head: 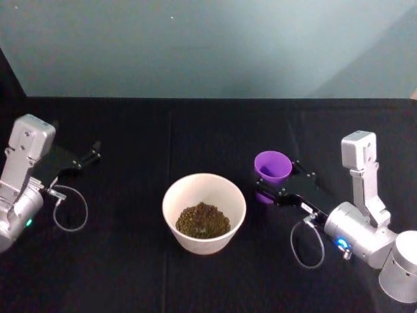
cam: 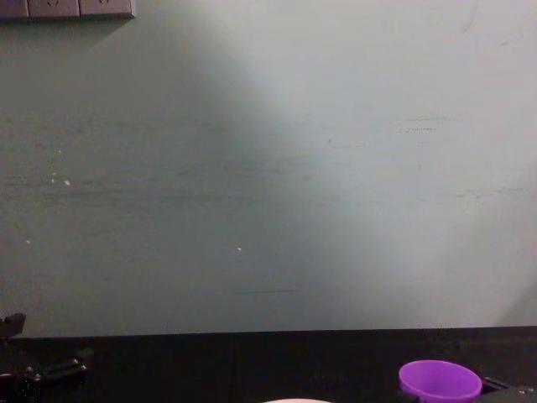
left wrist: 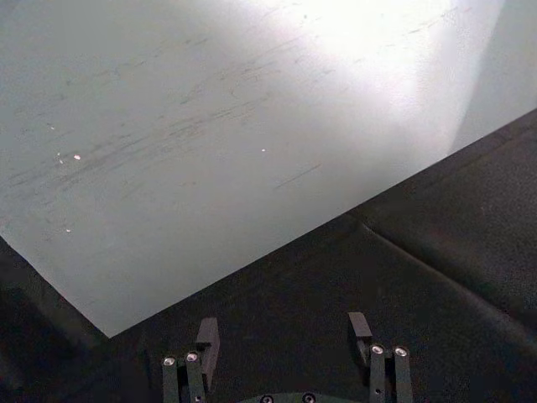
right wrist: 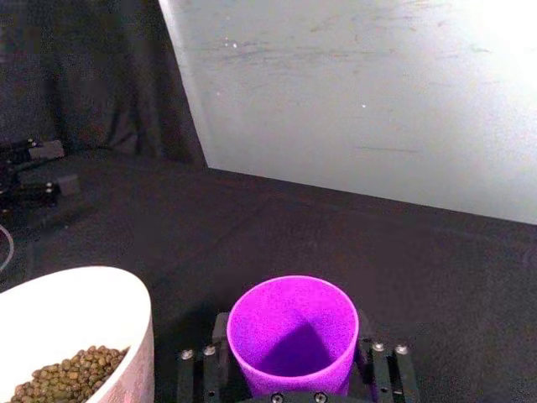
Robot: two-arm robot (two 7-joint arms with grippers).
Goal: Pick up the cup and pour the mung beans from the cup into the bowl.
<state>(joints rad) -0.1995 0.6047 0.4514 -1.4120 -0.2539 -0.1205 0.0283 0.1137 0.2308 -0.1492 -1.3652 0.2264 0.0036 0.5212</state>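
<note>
The right pincer is opening around the empty cup, right of the bowl; light, smooth plastic, best held mid-wall. The left pincer stands apart.

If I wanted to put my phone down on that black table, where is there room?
Bare cloth lies between the left tool and the bowl, and behind the bowl toward the wall. It is crowded beside the bowl where the right tool surrounds the cup.

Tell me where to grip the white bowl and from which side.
Pinch the bowl by its rim, coming from above on the robot's left side: the open left gripper is free, the rim is thin and exposed, and the mung beans lie low inside.
</note>
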